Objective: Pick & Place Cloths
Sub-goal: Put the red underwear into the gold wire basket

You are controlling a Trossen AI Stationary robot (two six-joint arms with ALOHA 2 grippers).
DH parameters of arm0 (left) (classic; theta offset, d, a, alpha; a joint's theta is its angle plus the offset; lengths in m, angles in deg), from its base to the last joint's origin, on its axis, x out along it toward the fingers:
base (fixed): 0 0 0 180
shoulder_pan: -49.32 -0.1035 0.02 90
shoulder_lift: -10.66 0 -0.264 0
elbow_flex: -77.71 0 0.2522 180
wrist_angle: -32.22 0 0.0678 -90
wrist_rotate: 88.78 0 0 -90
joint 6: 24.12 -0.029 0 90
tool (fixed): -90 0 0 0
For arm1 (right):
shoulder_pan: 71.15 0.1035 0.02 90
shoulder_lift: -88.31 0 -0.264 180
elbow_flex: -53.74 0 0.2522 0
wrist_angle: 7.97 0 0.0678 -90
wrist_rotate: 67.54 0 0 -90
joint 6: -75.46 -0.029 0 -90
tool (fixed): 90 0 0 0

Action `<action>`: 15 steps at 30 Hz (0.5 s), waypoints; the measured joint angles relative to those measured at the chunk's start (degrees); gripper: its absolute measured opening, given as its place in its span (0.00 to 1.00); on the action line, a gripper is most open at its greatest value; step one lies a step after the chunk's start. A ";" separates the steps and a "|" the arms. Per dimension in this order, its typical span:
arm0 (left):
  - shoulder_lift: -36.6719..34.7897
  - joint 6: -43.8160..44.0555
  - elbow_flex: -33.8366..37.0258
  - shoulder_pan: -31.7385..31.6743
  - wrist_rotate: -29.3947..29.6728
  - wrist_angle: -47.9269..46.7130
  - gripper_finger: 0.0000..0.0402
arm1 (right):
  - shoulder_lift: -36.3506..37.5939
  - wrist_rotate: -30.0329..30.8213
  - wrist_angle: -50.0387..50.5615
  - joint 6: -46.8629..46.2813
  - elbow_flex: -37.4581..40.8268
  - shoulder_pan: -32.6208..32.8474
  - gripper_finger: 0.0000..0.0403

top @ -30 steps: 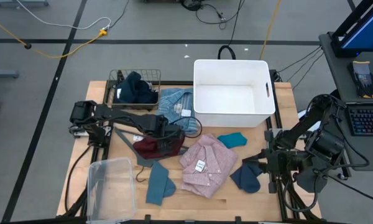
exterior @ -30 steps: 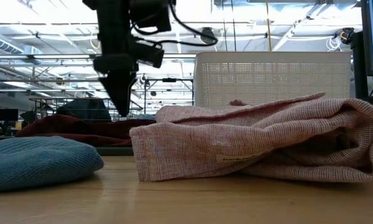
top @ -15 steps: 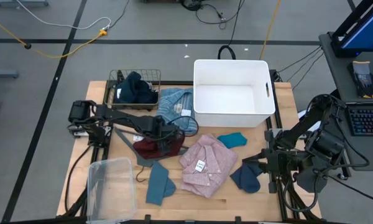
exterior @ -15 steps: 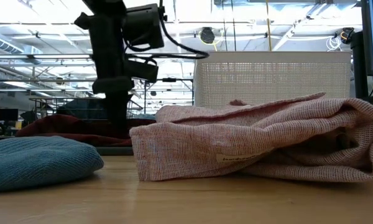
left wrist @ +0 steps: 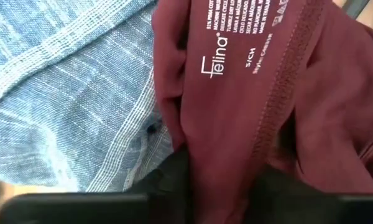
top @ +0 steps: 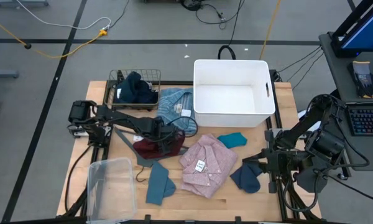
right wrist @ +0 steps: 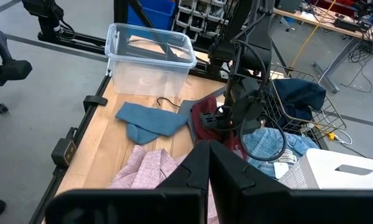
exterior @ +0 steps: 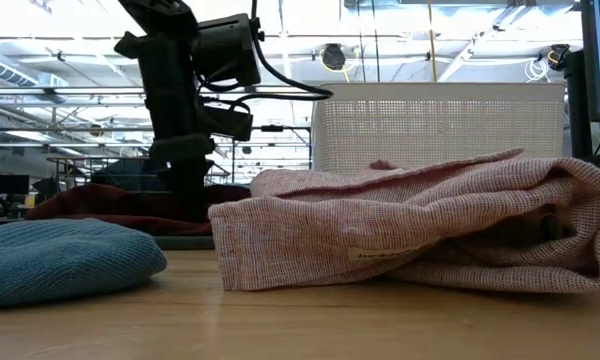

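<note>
The maroon cloth lies bunched on the table, left of the pink tagged shirt and near of the light blue striped shirt. My left gripper stands down on its right part, closing on it; it also shows in the low view. A slate-blue piece, a small teal piece and a dark navy piece lie flat on the table. My right gripper is shut and empty at the table's right edge. My left gripper is closing on a raised fold of the maroon cloth, by its printed inner label, between its two fingers. The fingers come from above, pointing down. The rest of the cloth lies slack on the table, beside the light blue shirt.
A white bin stands at the far middle. A wire basket with a dark navy garment stands at the far left. A clear plastic box sits at the near left. A grey hanger lies by the maroon cloth.
My left gripper has gone down onto the maroon cloth; its fingertips, above the cloth a second ago, now stand sunk in it. The cloths lie where they were.
</note>
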 joint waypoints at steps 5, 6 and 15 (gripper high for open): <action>0.11 0.02 0.00 0.00 -0.03 1.18 0.06 | 0.00 0.02 -0.70 0.01 0.00 0.00 0.00; -0.12 0.02 0.00 0.00 -0.06 1.24 0.03 | 0.00 0.02 -0.92 0.01 0.00 0.00 0.00; -9.47 1.19 -1.74 0.13 0.34 0.37 0.01 | 0.01 0.09 -1.22 0.03 0.00 0.00 0.00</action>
